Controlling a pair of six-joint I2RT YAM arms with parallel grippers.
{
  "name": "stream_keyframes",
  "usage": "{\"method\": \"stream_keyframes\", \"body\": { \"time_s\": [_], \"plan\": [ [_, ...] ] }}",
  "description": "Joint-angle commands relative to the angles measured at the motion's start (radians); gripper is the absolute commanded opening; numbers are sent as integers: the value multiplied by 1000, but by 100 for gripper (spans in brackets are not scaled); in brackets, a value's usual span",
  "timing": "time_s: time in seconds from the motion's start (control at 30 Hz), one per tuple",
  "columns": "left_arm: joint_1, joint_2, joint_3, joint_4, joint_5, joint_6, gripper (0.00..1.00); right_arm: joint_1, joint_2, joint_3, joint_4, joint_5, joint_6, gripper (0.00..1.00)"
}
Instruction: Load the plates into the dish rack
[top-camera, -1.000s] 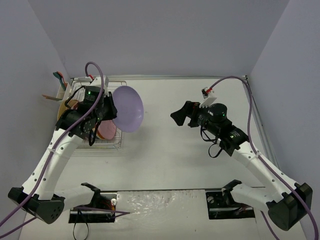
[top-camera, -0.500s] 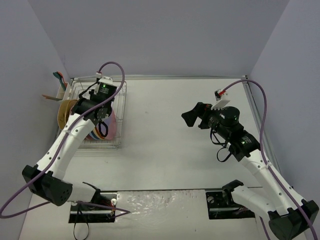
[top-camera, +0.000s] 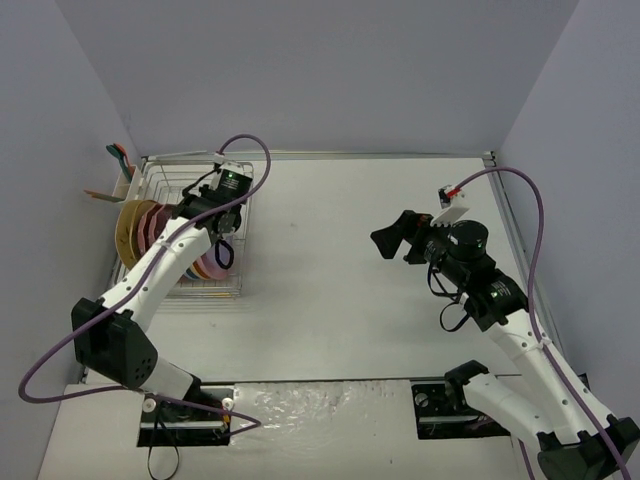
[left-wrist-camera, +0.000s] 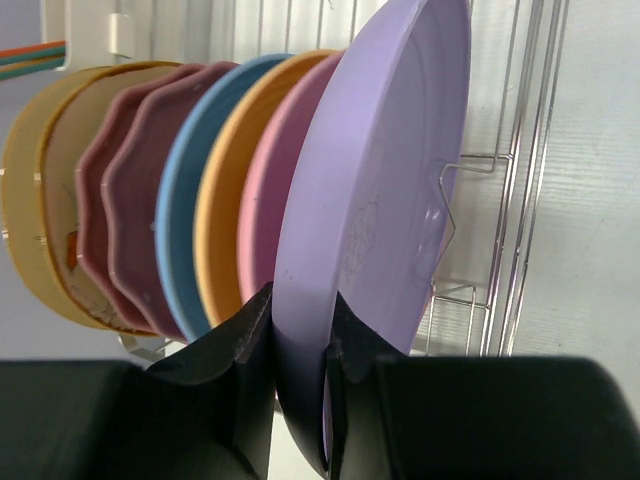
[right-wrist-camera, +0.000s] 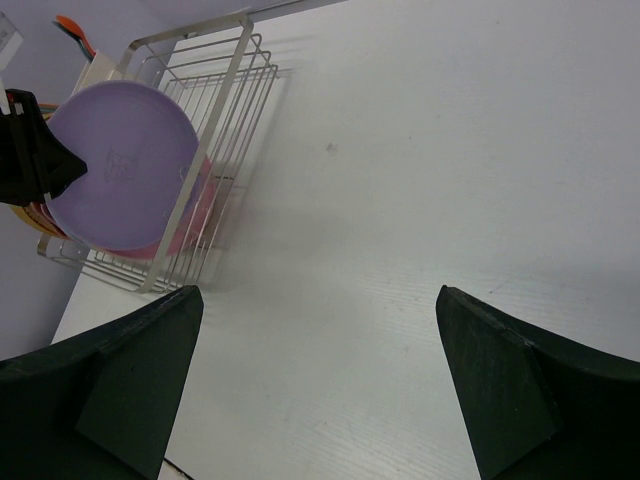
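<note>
Left gripper clenched on lilac plate rim; plate upright in dish rack, 9 o'clock of table. Seating step, likely the last plate. Next: release, lift clear without nudging neighbours. Right gripper spread wide, empty, at 3 o'clock.

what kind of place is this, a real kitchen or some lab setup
Probably a lab test cell, not a kitchen: plain grey walls box in a white table, two robot arms stand at its near edge, and a dish rack of plates is set on it.
</note>
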Motion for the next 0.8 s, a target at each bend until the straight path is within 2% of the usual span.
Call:
{"method": "stream_keyframes", "body": {
  "time_s": [0.0, 0.13, 0.27, 0.53, 0.77],
  "plan": [
    [18, -5, -14, 29, -7, 7, 11, -11, -21, -5, 41, -5, -5, 100],
    [36, -43, -32, 35, 24, 1, 36, -17, -19, 0, 41, -2, -16, 100],
    [38, -95, -30, 25, 40, -1, 49, -21, -10, 16, 8, 0, -29, 100],
    [38, -280, 61, -3, 160, -5, 73, -28, -8, 69, -32, 42, -82, 100],
    [40, -484, 99, -75, 221, -37, 85, -30, -35, 207, -177, 198, -194, 100]
  ]
}}
